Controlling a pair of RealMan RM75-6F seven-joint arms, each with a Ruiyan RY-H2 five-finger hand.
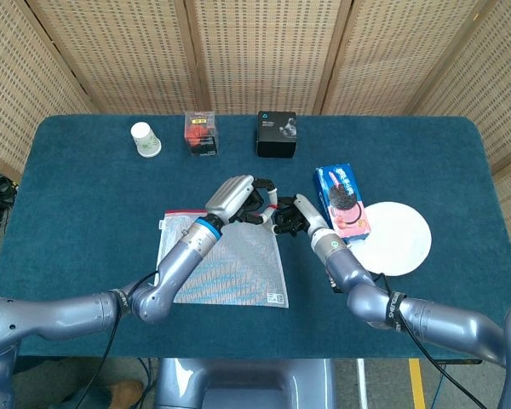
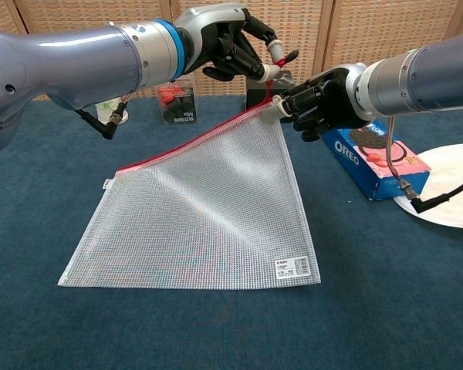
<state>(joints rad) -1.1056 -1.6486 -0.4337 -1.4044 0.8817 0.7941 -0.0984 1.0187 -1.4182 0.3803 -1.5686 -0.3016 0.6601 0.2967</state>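
Note:
A clear mesh pouch (image 1: 226, 264) (image 2: 208, 208) with a red zipper lies on the blue table, its far right corner lifted off the cloth. My left hand (image 1: 243, 198) (image 2: 231, 42) hovers above that corner and pinches the red zipper pull (image 2: 272, 68) between thumb and finger. My right hand (image 1: 291, 220) (image 2: 316, 100) comes in from the right, and its fingertips grip the pouch's raised corner just below the pull. The two hands are almost touching.
An Oreo box (image 1: 342, 200) (image 2: 374, 158) lies just right of my right hand, with a white plate (image 1: 400, 239) (image 2: 455, 193) beside it. Along the far edge stand a black box (image 1: 276, 134), a red box (image 1: 201, 134) and a paper cup (image 1: 145, 140).

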